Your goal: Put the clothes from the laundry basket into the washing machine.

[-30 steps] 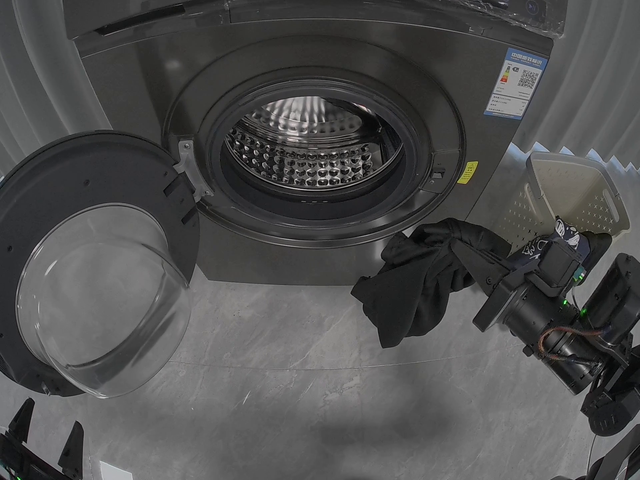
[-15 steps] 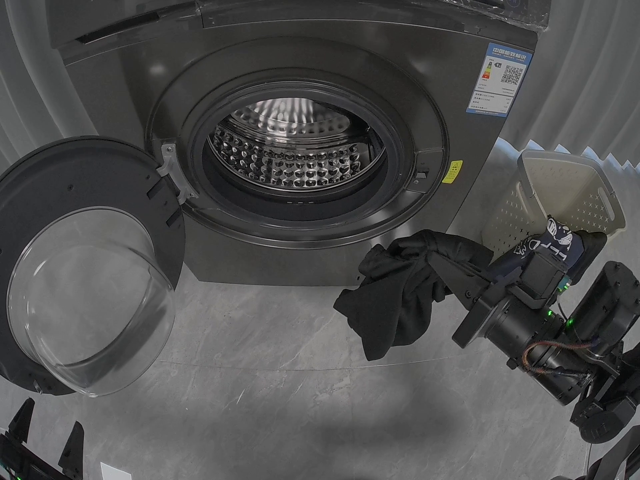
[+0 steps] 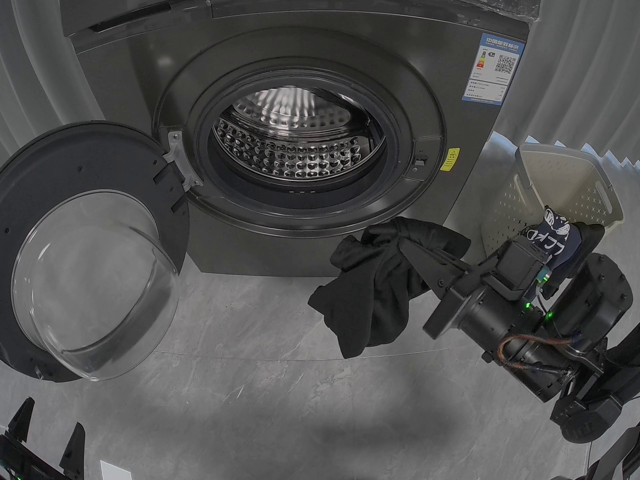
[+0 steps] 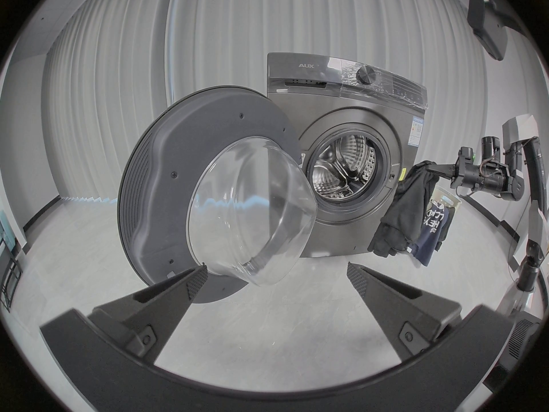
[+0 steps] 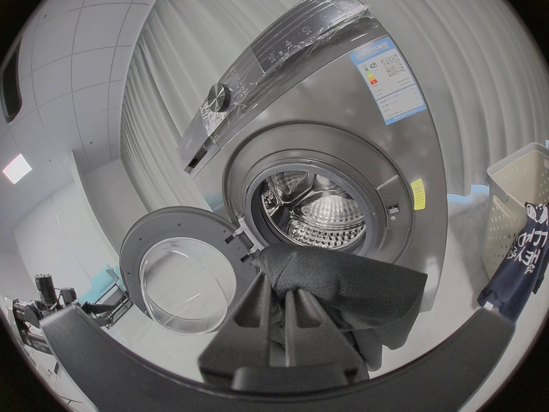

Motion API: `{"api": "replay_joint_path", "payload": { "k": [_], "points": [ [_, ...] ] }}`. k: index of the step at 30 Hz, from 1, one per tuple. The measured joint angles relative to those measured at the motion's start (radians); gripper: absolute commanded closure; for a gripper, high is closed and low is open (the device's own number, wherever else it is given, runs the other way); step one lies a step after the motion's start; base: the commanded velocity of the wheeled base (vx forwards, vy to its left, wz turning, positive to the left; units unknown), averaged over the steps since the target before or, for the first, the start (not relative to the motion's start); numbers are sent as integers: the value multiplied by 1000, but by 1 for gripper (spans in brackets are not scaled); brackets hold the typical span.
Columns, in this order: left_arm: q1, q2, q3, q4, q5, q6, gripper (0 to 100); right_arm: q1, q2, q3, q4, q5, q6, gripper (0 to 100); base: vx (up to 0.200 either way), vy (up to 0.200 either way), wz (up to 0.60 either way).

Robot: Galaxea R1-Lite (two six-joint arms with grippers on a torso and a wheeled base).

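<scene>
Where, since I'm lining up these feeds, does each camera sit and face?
Head: on the robot's head, looking down at the washing machine; the right tool holding the black garment, the left tool low.
Left wrist: behind the open left tool, facing the door.
Right wrist: behind the right tool, facing the drum.
Shared: all three see the open door.

- The washing machine (image 3: 133,81) is dark metallic grey all over.
- Its drum (image 3: 293,141) is shiny silver, embossed with rows of small raised dots.
- The door (image 3: 73,168), on the machine's left, is a dark grey ring around clear glass.
- High on the machine's front right is a blue and white label (image 3: 493,68) with coloured bars, and below it a small yellow sticker (image 3: 450,159).
- In front of the machine, a plain black garment (image 3: 373,281).
- To the machine's right is a cream laundry basket (image 3: 573,181), perforated in a small cross pattern.
- Over the basket's edge is a navy garment (image 3: 553,235) with white lettering.
- The floor (image 3: 267,381) below the machine is grey and marble-veined.
- Behind the machine is a pale grey pleated curtain (image 3: 587,55).
</scene>
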Motion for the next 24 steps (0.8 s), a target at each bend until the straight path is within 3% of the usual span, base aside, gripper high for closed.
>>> {"api": "replay_joint_path", "payload": {
  "k": [3,6,9,13,19,24],
  "points": [
    [0,0,0,-1,-2,8,0,11,25,-34,-3,-19,1,100,0,0,0],
    [1,0,0,-12,-1,19,0,27,50,-53,-17,-68,6,100,0,0,0],
    [0,0,-13,-43,-19,12,0,41,64,-60,-20,-80,14,100,0,0,0],
    [-8,30,-106,-59,-89,0,0,53,76,-75,-21,-83,23,100,0,0,0],
    [-20,200,-216,-110,-207,6,0,66,94,-137,-23,-84,45,100,0,0,0],
    [-54,425,-239,-268,-293,17,0,71,114,-199,-21,-84,56,100,0,0,0]
  ]
}}
